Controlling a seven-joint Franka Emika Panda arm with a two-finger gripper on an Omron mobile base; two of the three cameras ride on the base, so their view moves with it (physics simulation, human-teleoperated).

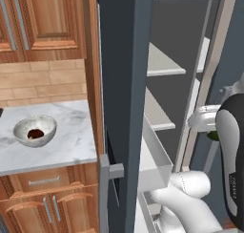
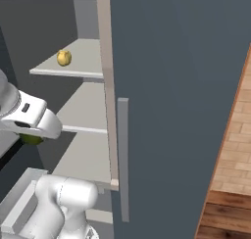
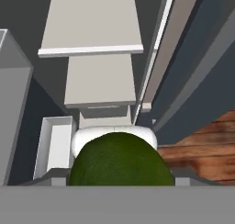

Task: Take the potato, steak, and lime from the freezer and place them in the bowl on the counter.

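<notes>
The dark green lime (image 3: 120, 161) sits between my fingertips, and my gripper (image 3: 120, 181) is shut on it. From the sides the lime (image 2: 31, 140) (image 1: 213, 136) peeks out under the white hand, in front of the open freezer (image 1: 123, 84), level with its middle shelf. The yellow-tan potato (image 2: 63, 58) lies on an upper freezer shelf, above and behind the gripper (image 2: 30, 135). On the marble counter (image 1: 71, 143) to the left stands the silvery bowl (image 1: 20, 127) with the dark brown-red steak (image 1: 34, 133) inside it.
The freezer's dark door (image 2: 176, 101) with its grey bar handle (image 2: 123, 155) stands to my right. White drawers (image 1: 157, 165) stick out below the shelves. Wooden cabinets (image 1: 43, 17) hang above the counter, and a wood floor (image 2: 230, 174) lies at the right.
</notes>
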